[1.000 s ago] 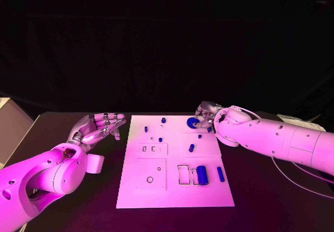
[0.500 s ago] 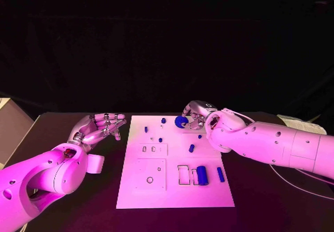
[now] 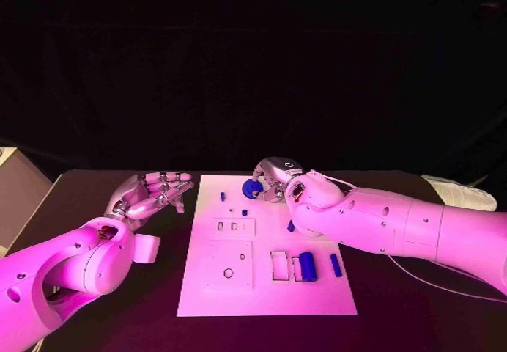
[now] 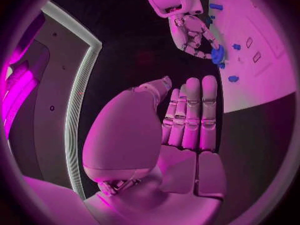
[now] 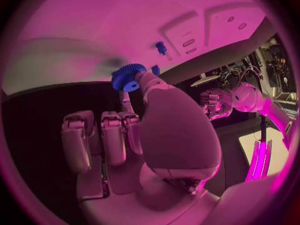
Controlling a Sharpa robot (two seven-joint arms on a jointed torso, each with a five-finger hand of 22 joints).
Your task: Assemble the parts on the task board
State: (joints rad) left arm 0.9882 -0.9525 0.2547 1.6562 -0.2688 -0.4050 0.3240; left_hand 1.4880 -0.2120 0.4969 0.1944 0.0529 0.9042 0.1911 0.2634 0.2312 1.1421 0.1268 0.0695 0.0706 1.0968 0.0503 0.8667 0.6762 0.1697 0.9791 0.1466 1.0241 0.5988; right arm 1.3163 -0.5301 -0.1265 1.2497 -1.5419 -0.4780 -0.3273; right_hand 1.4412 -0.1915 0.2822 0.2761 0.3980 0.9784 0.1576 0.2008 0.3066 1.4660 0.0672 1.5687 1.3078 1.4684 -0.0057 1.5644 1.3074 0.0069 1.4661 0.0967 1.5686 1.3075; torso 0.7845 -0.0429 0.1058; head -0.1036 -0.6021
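Note:
The white task board (image 3: 217, 290) lies mid-table. My right hand (image 3: 277, 174) hovers over its far edge and pinches a blue toothed gear (image 3: 253, 188) between thumb and a finger. In the right wrist view the gear (image 5: 128, 77) sits at the fingertips of that hand (image 5: 156, 130), above the board (image 5: 94, 30) and near a blue peg (image 5: 161, 47). My left hand (image 3: 153, 192) is held just left of the board, fingers slightly bent and close together, holding nothing. The left wrist view shows its palm (image 4: 187, 125), with the right hand (image 4: 190, 32) and the gear (image 4: 217, 55) beyond.
Small blue pegs (image 3: 222, 196) stand on the board's far half. A blue cylinder (image 3: 306, 265) and a blue bar (image 3: 335, 265) lie beside rectangular recesses (image 3: 278, 265) nearer me. A pale box (image 3: 16, 194) stands at the table's left edge.
My right hand has carried the blue gear leftward along the board's far edge, from its far right corner toward the middle. The left hand has stayed where it was.

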